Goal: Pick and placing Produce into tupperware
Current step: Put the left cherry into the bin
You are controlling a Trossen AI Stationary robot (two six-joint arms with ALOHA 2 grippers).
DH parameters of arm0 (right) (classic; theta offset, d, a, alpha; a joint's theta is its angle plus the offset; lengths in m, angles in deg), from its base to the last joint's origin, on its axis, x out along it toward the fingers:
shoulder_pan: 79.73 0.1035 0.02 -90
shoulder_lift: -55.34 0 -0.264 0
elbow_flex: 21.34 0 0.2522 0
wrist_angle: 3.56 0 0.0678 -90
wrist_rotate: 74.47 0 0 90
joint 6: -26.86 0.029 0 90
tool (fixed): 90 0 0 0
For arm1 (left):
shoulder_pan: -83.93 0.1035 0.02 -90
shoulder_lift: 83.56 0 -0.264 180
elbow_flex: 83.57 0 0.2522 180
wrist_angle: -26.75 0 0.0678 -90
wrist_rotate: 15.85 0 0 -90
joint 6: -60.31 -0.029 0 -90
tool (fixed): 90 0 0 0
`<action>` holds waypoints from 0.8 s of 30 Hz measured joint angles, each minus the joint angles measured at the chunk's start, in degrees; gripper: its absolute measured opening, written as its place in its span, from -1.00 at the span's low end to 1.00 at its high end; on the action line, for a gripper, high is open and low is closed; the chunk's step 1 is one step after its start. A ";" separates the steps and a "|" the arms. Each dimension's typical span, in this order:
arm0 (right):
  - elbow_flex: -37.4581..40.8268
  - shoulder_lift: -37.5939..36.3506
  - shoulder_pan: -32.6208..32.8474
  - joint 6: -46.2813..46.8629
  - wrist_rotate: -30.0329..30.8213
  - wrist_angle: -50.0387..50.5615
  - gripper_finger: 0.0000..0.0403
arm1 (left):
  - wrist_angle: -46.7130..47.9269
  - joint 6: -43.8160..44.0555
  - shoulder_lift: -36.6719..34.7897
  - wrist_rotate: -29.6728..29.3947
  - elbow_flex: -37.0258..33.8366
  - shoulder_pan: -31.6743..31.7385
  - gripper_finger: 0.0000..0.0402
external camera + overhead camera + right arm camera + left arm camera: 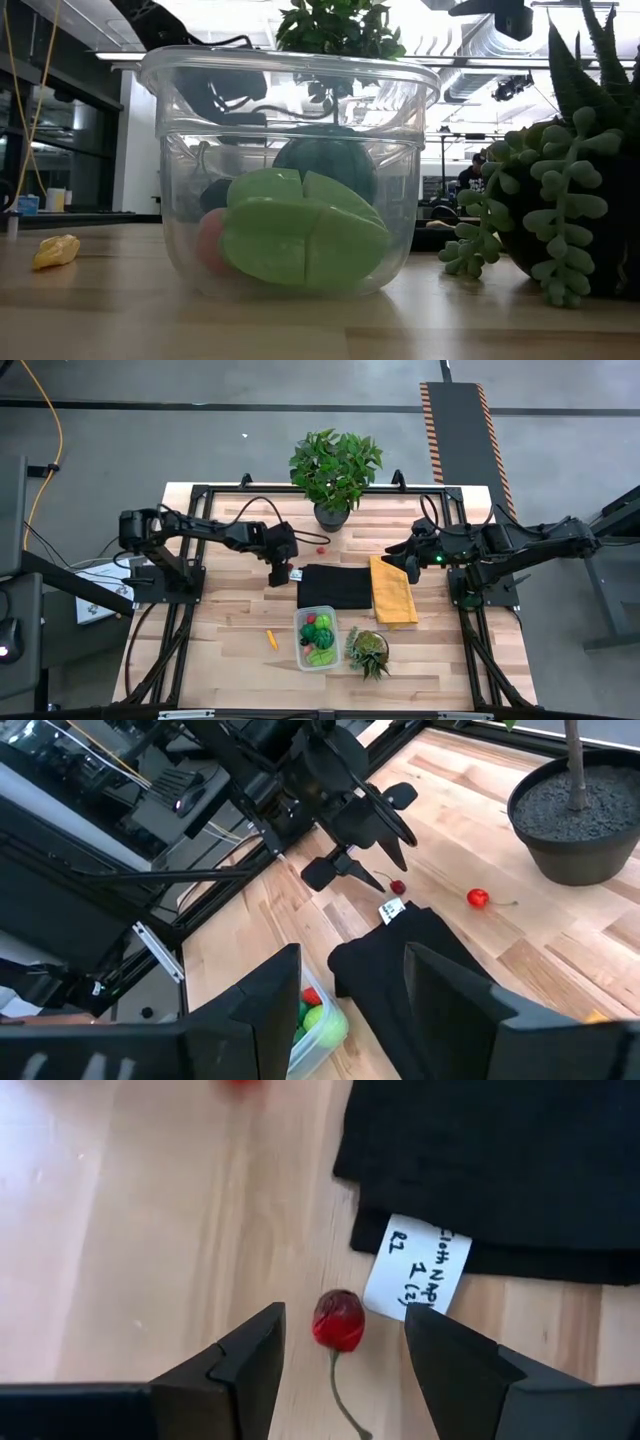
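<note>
Robotics lab or workshop, wooden test table (230,630) on a black metal frame, grey concrete floor, hazard-striped ramp (462,430), exposed ceiling ducting (480,45), loose yellow cable (50,430).

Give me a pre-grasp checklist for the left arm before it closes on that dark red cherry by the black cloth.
1. Left end effector open: ok.
2. Dark red cherry between the fingers: ok.
3. Cloth tag outside the fingers: not ok, a corner reaches between them.
4. Fingers low enough to grip: cannot tell.
5. Tupperware open, with room: ok.
6. Right end effector away, over the yellow cloth: ok.
</note>
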 joint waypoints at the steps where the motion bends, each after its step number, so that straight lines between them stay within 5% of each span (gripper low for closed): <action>1: 0.00 0.00 0.00 0.00 0.00 0.10 -0.15 | 0.04 0.01 0.41 0.01 0.00 -0.01 -0.03; 24: 0.00 0.00 0.00 -0.63 0.02 0.31 -0.15 | -1.18 -0.92 0.85 0.49 -0.01 2.09 -0.03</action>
